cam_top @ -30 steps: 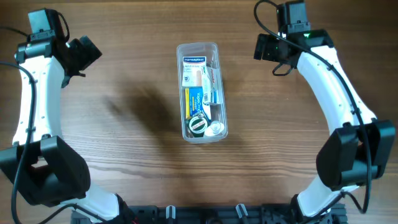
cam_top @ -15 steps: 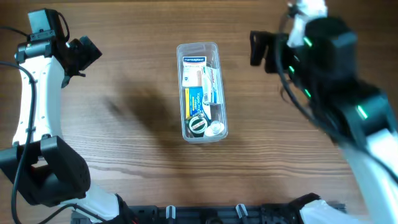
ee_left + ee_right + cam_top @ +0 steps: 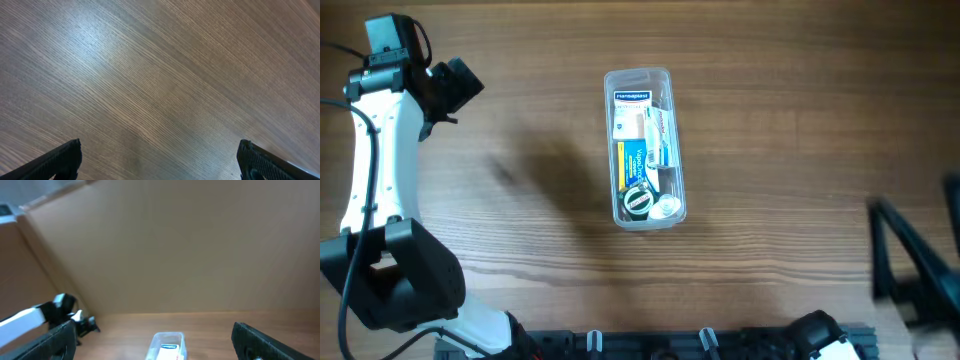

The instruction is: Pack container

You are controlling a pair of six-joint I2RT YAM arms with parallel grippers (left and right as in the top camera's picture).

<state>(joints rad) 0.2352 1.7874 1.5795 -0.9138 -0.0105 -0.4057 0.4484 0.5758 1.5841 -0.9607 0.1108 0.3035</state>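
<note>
The container [image 3: 644, 148] lies lengthwise at the middle of the wooden surface [image 3: 800, 120], already crowded from end to end, so the packing looks finished or close to it. That would explain why both arms sit well apart from it with nothing in them. The left arm [image 3: 370, 160] reaches to the far left corner. Its wrist view shows the jaws spread wide over bare wood grain and gripping nothing. The right arm [image 3: 910, 275] is only a dark blur at the near right edge. Its camera looks across at the tub from a distance, and its jaws are likewise wide apart and empty. Inside the tub, the box at the far end [image 3: 632, 100] carries a blue band that reads as Hansaplast. A blue-and-yellow box [image 3: 632, 160] lies below it, its lettering too small to read, and a dark round tin [image 3: 638, 201] and a white cap [image 3: 666, 207] fill the near end.
</note>
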